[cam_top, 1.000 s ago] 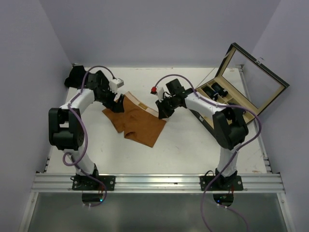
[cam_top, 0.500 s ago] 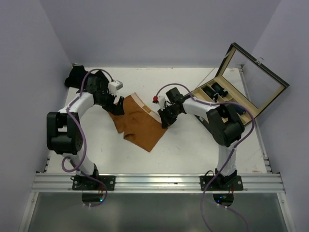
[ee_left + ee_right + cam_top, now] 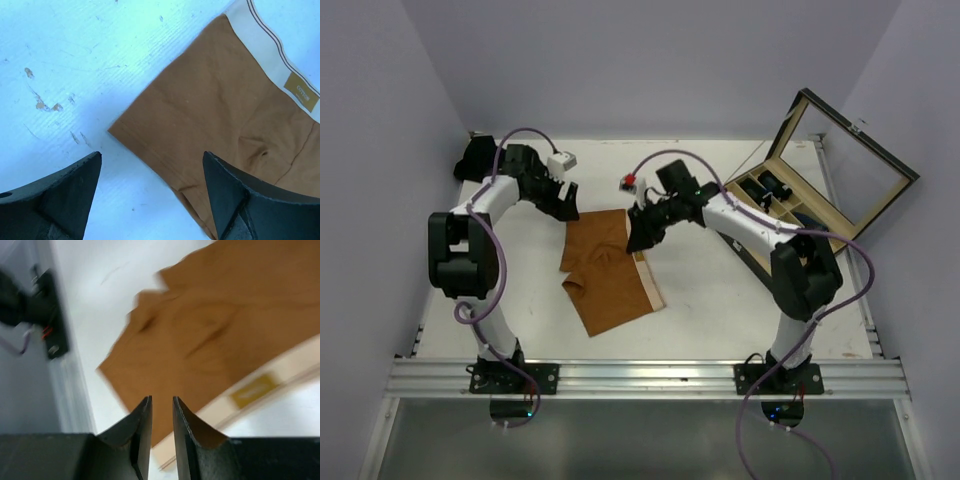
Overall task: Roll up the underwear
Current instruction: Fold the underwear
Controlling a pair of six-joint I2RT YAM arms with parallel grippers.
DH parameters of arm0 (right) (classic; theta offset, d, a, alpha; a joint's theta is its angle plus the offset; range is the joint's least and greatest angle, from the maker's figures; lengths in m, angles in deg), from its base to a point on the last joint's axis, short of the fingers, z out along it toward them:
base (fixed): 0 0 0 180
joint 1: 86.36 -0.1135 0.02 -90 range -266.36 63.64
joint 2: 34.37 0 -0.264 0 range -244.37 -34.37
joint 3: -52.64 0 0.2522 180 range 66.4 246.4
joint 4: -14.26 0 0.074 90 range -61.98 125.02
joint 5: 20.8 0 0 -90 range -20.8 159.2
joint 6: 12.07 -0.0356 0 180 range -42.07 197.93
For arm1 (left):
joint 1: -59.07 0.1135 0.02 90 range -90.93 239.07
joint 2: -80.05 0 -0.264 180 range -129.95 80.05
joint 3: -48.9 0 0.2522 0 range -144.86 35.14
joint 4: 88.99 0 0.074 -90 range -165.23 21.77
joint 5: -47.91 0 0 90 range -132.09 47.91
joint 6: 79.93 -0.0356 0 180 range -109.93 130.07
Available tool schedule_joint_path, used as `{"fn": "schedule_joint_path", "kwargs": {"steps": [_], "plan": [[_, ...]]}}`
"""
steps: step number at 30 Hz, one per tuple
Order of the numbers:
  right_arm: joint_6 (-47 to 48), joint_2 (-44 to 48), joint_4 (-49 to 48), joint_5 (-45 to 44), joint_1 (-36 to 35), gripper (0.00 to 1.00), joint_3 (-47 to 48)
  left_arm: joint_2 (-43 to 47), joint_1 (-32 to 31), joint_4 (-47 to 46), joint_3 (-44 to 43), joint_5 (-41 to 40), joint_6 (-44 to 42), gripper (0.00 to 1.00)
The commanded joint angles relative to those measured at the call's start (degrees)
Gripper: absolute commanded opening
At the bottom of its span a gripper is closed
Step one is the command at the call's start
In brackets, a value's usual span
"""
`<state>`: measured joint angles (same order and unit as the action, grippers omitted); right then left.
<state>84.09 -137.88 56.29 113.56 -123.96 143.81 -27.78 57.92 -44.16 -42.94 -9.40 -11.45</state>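
Observation:
The rust-orange underwear [image 3: 603, 268] lies spread flat on the white table, its cream waistband [image 3: 650, 285] along the right side. In the left wrist view the underwear [image 3: 225, 100] reaches in from the right, its leg hem between the wide-apart fingers. My left gripper [image 3: 564, 207] [image 3: 150, 159] is open and empty at the cloth's back left corner. My right gripper [image 3: 636, 238] [image 3: 161, 400] hovers over the middle of the cloth's right edge, above the waistband [image 3: 260, 382], its jaws parted by a narrow gap with nothing in it.
A dark heap of cloth [image 3: 474, 158] lies in the back left corner. The wooden compartment box [image 3: 790, 212] stands at the right edge with its glass lid [image 3: 850, 150] raised. The metal rail [image 3: 640, 378] runs along the near edge.
The right gripper swung the waistband end round toward the right and front, then parted its jaws off the cloth. The underwear now lies flat and turned. The left gripper stayed open.

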Motion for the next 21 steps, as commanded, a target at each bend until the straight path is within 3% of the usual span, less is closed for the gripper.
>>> {"fn": "schedule_joint_path", "kwargs": {"steps": [1,3,4,6,13,21], "plan": [[-1.85,-7.21,-0.95,-6.89,8.06,0.27,11.25,-3.51,0.71,-2.06,-3.91,2.02,2.09,0.84],[-0.71,-11.61,2.13,-9.02,11.32,0.29,20.18,-5.62,0.8,-0.32,-7.42,2.47,1.83,0.76],[-0.36,-15.72,2.57,-9.9,12.11,0.3,22.76,-7.29,0.88,-0.13,-8.22,2.47,2.35,0.65],[0.52,-18.82,2.93,-12.45,13.17,0.36,28.38,-8.44,0.88,-1.1,-9.01,1.77,2.97,0.59],[2.98,-29.28,0.39,-12.54,13.17,0.42,35.62,-10.47,0.88,-2.42,-8.14,0.89,3.32,0.57],[2.81,-33.78,-1.9,-10.52,13.17,0.43,36.94,-12.31,1.15,-3.91,-7.7,1.59,5.08,0.55]]}}
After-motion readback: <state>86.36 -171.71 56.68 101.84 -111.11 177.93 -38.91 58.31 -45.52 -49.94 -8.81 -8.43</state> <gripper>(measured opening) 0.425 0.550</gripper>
